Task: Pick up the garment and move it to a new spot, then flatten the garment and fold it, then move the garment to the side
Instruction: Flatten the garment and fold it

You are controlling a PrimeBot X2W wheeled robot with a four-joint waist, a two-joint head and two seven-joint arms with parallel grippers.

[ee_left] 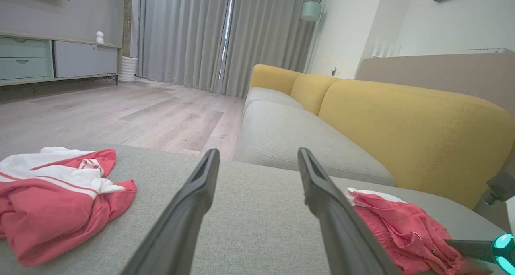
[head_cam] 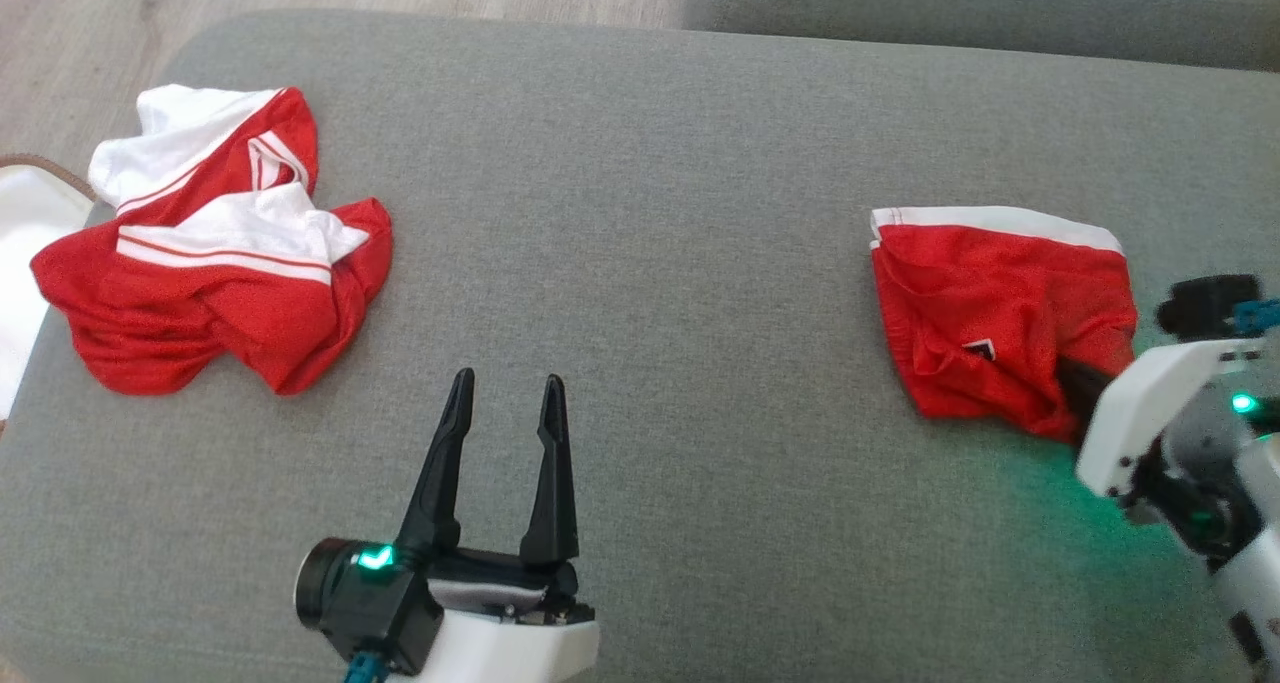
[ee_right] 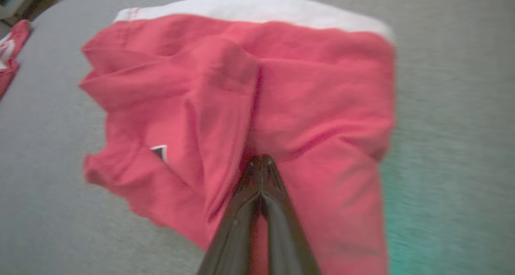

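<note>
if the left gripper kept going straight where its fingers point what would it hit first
Probably nothing nearby: the left gripper points across grey cushion, passing between the crumpled garment and the red shorts. Past the edge, likely the sofa seat; depth unclear.

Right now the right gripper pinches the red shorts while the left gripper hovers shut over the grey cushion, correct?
No: the left gripper is open, fingers spread, in the head view. The right gripper does pinch the red shorts.
</note>
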